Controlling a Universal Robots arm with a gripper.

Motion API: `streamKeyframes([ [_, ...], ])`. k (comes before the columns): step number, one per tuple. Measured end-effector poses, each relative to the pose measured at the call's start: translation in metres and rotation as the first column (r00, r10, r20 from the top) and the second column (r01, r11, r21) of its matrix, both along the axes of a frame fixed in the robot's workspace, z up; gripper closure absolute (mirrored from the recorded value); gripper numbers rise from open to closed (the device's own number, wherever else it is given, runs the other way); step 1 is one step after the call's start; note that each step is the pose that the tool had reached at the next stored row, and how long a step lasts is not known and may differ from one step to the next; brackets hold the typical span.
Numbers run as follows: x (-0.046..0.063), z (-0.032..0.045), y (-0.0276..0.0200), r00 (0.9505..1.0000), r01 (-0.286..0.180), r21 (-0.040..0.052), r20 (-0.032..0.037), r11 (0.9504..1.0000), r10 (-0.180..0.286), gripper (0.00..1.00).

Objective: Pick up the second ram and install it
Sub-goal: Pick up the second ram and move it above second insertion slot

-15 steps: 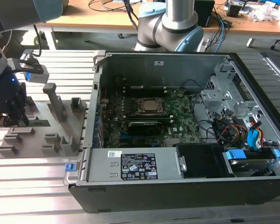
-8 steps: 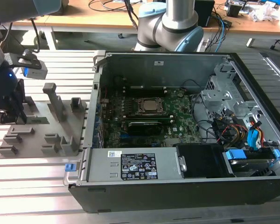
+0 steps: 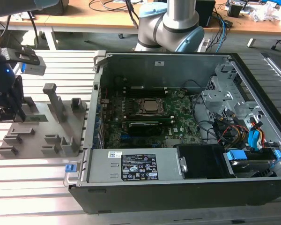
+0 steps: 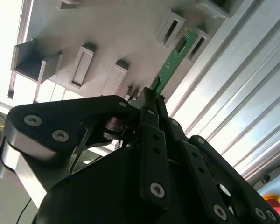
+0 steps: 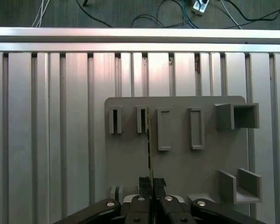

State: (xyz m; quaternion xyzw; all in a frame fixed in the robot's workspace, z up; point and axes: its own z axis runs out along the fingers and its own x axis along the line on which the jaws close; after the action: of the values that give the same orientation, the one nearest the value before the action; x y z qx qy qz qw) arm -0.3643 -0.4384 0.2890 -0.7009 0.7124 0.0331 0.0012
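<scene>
Green circuit-board stick, the second ram (image 4: 175, 58): thin, long and narrow, carrying small dark chips, showing edge-on in the first wrist view. It is held in the air above the grey fixture plate (image 5: 186, 163). The plate is lying on the slatted worktop (image 5: 37, 140). Tool (image 5: 151, 181) is clamping closed on the stick's near end, pads pressing its flat faces. Judged light and stiff yet fragile; best held by the faces near an end, sparing the contact edge.
</scene>
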Motion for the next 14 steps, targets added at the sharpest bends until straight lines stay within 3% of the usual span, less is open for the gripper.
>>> streamKeyframes([
  [1, 0.0, 0.0081, 0.0, 1.0, 0.0, 0.0, 0.0, 1.0, 0.0, 0.86],
  [14, 0.001, 0.027, 0.0, 1.0, 0.0, 0.0, -0.0001, 1.0, 0.0, 0.86],
])
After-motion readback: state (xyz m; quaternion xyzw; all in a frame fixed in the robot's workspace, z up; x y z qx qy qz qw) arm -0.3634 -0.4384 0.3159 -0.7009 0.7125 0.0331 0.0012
